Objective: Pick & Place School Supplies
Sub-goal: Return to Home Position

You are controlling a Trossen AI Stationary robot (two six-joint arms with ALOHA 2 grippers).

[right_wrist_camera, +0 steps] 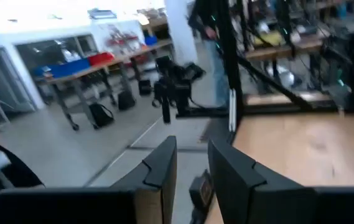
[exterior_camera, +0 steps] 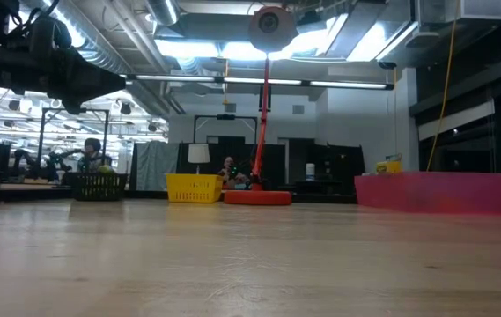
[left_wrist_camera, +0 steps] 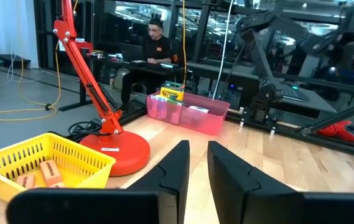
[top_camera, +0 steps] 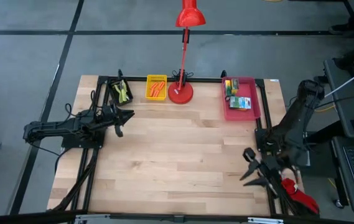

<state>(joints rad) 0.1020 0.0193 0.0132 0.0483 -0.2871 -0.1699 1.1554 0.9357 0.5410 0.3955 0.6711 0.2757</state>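
Observation:
Crayon boxes (top_camera: 244, 103) lie in the pink tray (top_camera: 256, 99) at the far right; one stands upright (left_wrist_camera: 172, 93). Orange pieces (left_wrist_camera: 43, 174) lie in the yellow tray (top_camera: 156, 79). Lime-handled pliers (top_camera: 122, 93) rest in the black tray (top_camera: 112, 87) at the far left. My left gripper (top_camera: 127, 117) hovers level by the black tray, its fingers (left_wrist_camera: 170, 168) a narrow gap apart, with nothing between them. My right gripper (top_camera: 246, 168) hangs over the table's near right edge, open and empty (right_wrist_camera: 192, 158).
A red desk lamp stands on its round base (top_camera: 180, 93) between the yellow and pink trays, its head (top_camera: 190, 15) beyond the far edge. Black frame rails (top_camera: 91, 168) run along the table's left and right sides. The wooden middle (top_camera: 177, 155) holds nothing. A person sits beyond the table (left_wrist_camera: 157, 46).

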